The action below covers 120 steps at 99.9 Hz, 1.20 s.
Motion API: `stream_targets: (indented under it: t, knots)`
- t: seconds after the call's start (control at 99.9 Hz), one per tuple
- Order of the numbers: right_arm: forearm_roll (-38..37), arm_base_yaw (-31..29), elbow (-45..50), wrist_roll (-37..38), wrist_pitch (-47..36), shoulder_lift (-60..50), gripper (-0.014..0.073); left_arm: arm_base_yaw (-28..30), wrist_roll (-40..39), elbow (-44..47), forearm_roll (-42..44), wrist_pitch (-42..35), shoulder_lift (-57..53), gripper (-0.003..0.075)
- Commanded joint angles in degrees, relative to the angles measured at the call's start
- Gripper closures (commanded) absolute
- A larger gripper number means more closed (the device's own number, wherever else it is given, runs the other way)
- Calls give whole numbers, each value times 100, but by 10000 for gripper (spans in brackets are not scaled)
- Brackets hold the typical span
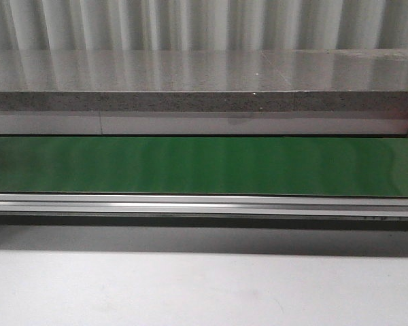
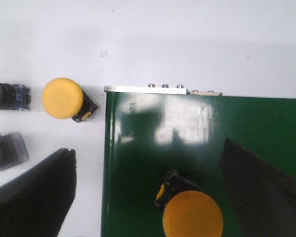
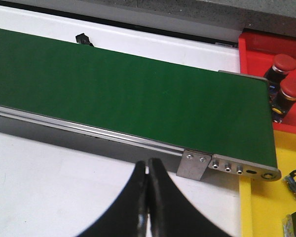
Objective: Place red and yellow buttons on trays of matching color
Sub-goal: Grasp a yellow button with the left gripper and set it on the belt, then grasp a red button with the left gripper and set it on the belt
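Yellow button (image 2: 192, 216) sits on the green belt (image 2: 256, 128), cap up, directly between the spread jaws of the left gripper (image 2: 153, 197); left arm is nearer. Second yellow button (image 2: 63, 98) lies on the white bench (image 2: 187, 39). Right gripper (image 3: 148, 197) jaws closed, empty, near belt's far end.

The front view looks level across the green conveyor belt (image 1: 204, 166) toward a grey counter (image 1: 204, 75). The left wrist camera looks steeply down, the right one at a slant, close, on opposite ends of that same belt
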Motion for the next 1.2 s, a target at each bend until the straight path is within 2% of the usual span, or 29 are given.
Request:
stream_targets:
  t: [0.0, 0.24, 0.46, 0.851, 1.031, 1.191]
  knots:
    - [-19, -3, -147, -41, -400, 52, 659, 186, -78, -293, -26, -91, -330, 169]
    - [-19, -3, -147, -41, -400, 52, 659, 1015, -205, -303, 66, 264, -216, 173]
    - [-19, -3, -147, -41, -400, 52, 659, 1685, -355, -303, 54, 560, 459, 173]
    - [-19, -3, -147, -41, -400, 52, 659, 1911, -504, -303, 80, -224, 1579, 173]
    - [-19, -3, -147, -41, -400, 52, 659, 1911, -507, -303, 44, -828, 2008, 174]
    - [-19, -3, -147, -41, -400, 52, 659, 1911, -507, -356, 40, -1110, 2235, 208]
